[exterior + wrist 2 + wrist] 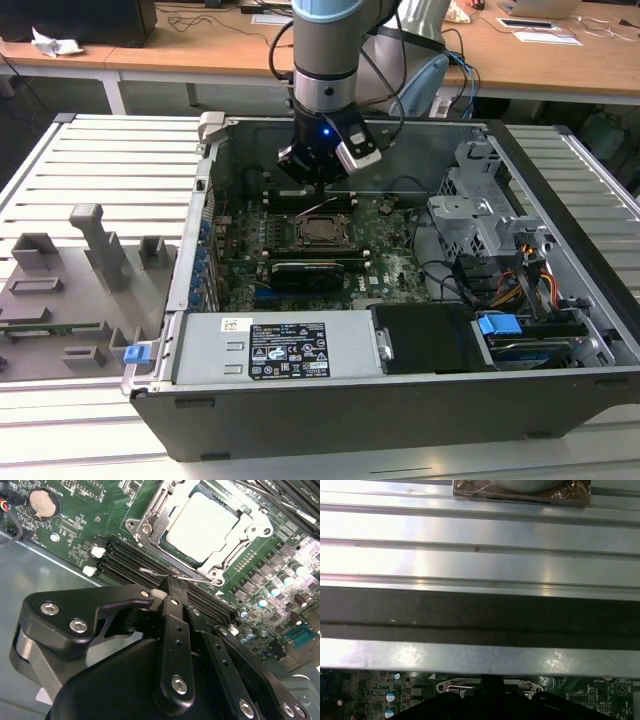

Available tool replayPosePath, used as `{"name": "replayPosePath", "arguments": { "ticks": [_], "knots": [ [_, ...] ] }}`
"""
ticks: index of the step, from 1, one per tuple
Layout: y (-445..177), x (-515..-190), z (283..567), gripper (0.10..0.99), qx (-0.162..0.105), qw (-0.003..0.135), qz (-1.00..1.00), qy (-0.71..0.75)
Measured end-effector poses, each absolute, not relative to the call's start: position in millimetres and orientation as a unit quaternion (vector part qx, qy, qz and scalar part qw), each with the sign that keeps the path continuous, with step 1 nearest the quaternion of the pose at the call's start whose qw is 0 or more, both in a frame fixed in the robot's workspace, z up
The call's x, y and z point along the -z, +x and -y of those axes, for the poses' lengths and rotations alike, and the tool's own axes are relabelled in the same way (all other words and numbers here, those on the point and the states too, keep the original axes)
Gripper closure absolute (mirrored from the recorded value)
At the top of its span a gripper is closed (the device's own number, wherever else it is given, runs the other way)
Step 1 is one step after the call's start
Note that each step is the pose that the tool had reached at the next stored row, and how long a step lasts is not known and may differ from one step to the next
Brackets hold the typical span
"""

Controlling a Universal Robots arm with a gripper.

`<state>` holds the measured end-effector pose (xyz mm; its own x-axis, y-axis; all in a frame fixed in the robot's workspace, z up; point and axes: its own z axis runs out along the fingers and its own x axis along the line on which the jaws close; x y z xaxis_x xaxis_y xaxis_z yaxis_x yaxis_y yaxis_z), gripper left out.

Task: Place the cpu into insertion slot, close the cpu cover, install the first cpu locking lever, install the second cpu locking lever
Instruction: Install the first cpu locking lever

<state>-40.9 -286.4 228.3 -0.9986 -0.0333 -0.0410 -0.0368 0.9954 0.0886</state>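
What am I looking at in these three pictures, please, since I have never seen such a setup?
A robot arm reaches into an open computer case. The exterior view looks on from outside; both wrist views come from cameras riding on the arm. Its gripper hangs just above the green motherboard, its tip at a thin wire locking lever beside the insertion slot. The cpu already lies in it, with the cpu cover framing it. Beside the case lies a grey tray.
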Motion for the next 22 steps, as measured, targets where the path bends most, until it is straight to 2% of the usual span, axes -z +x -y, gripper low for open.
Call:
{"name": "replayPosePath", "arguments": {
  "ticks": [22],
  "knots": [
    [-24,-213,284,0.98,-0.041,0.02,-0.999,-0.018]
  ]
}}
